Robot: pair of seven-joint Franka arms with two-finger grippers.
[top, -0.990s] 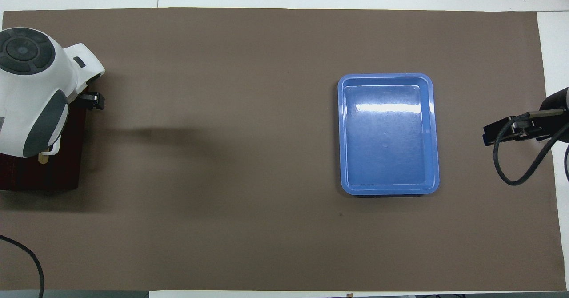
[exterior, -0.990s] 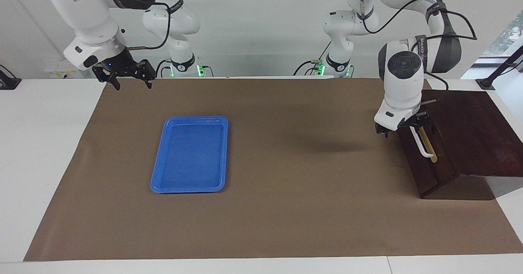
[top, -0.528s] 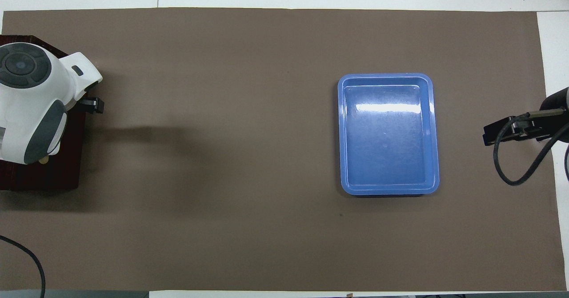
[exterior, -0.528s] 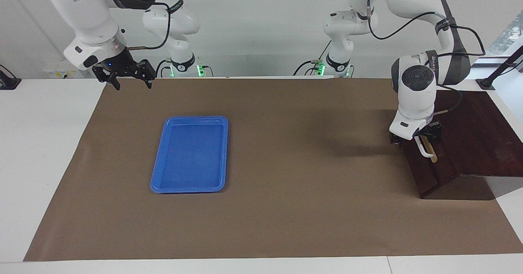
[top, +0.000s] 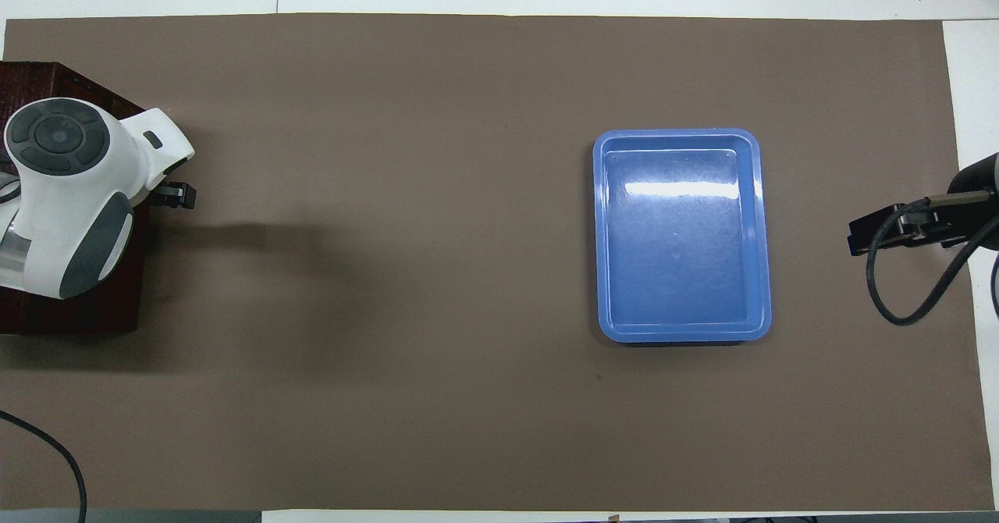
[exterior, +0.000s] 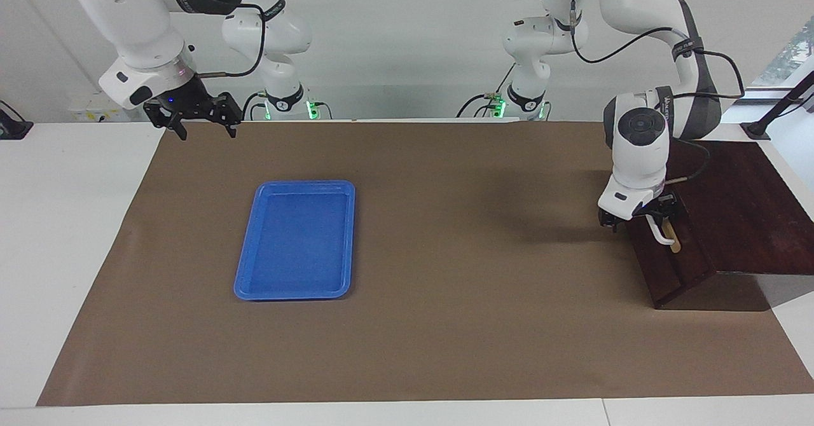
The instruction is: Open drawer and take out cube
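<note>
The left tool (exterior: 637, 213) was held low at the front of the drawer (exterior: 668, 267), its jaws spread wide and set about the end of the white handle (exterior: 660, 234) nearer the robots; whether the handle was actually touched could not be told. Over the last second this tool had been brought down from a higher spot just off the drawer front and swung in over the handle, so that more of the bar's length was now covered by the wrist. Nothing was gripped yet, and the drawer, standing by the edge of the surface (exterior: 445, 350) at the left arm's end, was seen to be as shut as before, with the brass strip (exterior: 673, 241) lying flush alongside the handle. The cube was not visible in either view and was judged to be inside the shut drawer. The change was taken to mean that the approach was nearly finished and that closing on the handle would be needed before any pull. The right tool (exterior: 194, 121) was kept waiting, also wide, unmoved over the middle of the surface's edge at the right arm's end. The blue tray (exterior: 296, 241) was left untouched toward the right arm's end.
</note>
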